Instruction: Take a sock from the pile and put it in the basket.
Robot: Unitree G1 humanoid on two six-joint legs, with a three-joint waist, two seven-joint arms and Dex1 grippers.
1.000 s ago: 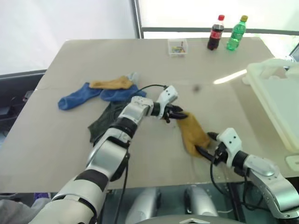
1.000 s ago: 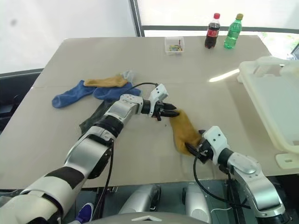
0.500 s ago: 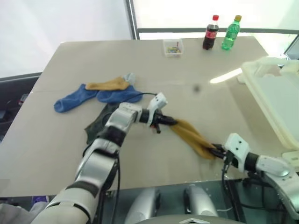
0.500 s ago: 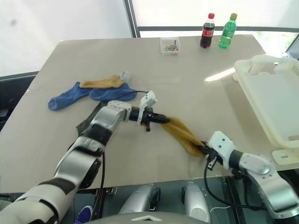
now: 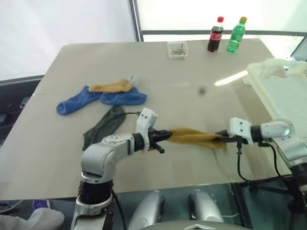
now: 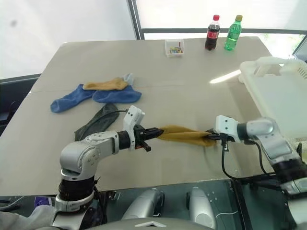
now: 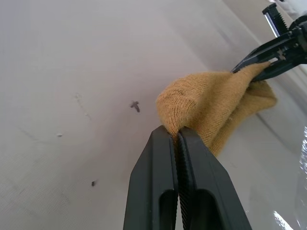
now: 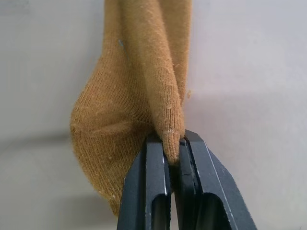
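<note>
Bare table [image 5: 201,110] toward the basket [image 5: 283,96] — bottles [image 5: 225,34] far off

Mustard-yellow sock [image 5: 192,137], blue socks [image 5: 98,99], dark green sock [image 5: 103,126], white basket [image 5: 283,96], beige table [image 5: 192,76].

Stretched sock [image 5: 194,137]: near the desk's [image 5: 201,67] front edge — between left end effector [image 5: 166,135] and right end effector [image 5: 221,137].
Pile [image 5: 103,93]: left, behind the stretched sock.
Basket [image 5: 283,96]: right edge.
Bottles [image 5: 225,35]: far edge — small box [image 5: 177,49] to their left.
</note>
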